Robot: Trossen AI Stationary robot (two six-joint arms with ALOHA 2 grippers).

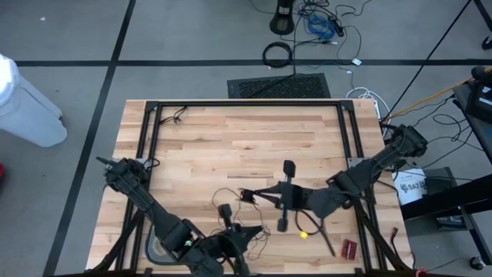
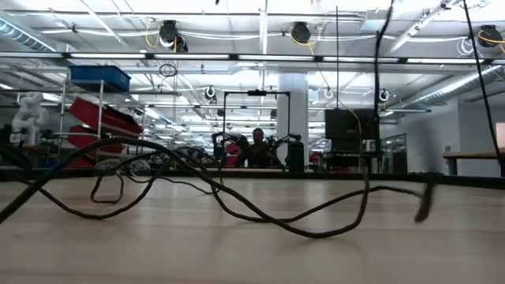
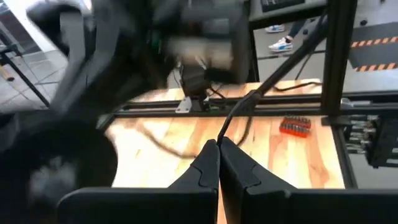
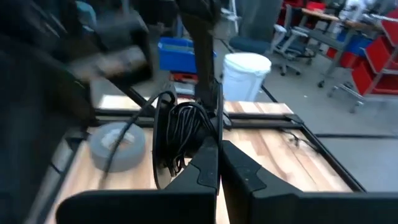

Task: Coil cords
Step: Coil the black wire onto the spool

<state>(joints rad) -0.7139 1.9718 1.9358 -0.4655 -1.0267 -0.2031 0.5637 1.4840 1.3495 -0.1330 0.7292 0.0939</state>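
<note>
Left gripper [image 3: 217, 148] is clamped shut, with a dark strand coming out of the tips, so I'm calling that a grip on the cord [image 2: 316, 231]. It sits over the table [image 1: 231, 131] close to the near edge, a bit left of the middle. Right gripper [image 4: 217, 148] is shut too, over the middle of the table, with a bunched black loop of the same cord hanging right at its tips.

The clutter, big to small:
- white bin [image 1: 27, 104] on the floor off the table's far left corner
- black floor mat [image 1: 280, 86] just beyond the table's far edge
- grey tape roll [image 4: 118, 146] at the table's near left corner, partly under the left arm
- red bit holder [image 1: 350, 248] by the table's near right corner
- small yellow tag [image 1: 304, 235] on the right arm's own cable

What's in the way for me is mostly the arms themselves. Each wrist view is half filled by the other arm's blurry bulk, and from above the left arm covers some of the cord.

The cord itself is very thin and dark. It lies in loose, wavy loops across the table's middle toward the near edge, not coiled there. From table height, one strand rises straight up off the wood. I can't make out the disc end.
</note>
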